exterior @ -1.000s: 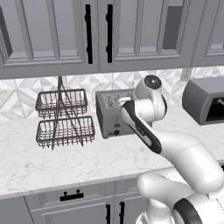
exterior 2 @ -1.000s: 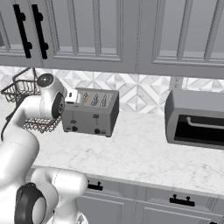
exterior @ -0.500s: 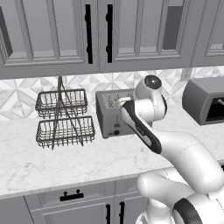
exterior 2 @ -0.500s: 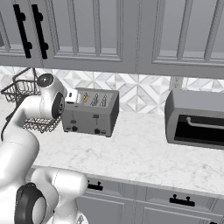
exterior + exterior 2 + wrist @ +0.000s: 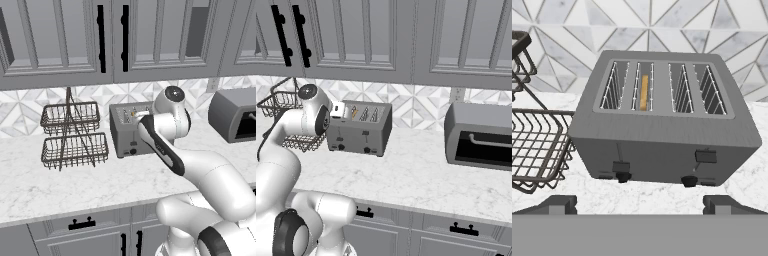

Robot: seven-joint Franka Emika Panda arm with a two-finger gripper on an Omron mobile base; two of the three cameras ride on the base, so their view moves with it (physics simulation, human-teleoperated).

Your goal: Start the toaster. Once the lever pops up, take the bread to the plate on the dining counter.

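Only starting the toaster looks done yet. In the left base view we have the arm raised before the toaster point(image 5: 131, 131), which stands on the counter point(image 5: 60, 185) just beside a two-tier wire basket point(image 5: 74, 135). From the right base view, a larger dark-windowed appliance point(image 5: 481, 136) sits well apart. Through the hand view our gripper point(image 5: 640, 204) is spread wide and empty, the bread point(image 5: 644, 92) sits down in the second slot, and only the right lever remains unpressed; the basket crowds the left one.

Rendered kitchen, grey cabinets point(image 5: 60, 40), marble counter point(image 5: 75, 185), tiled backsplash point(image 5: 416, 107), toaster point(image 5: 662, 120)
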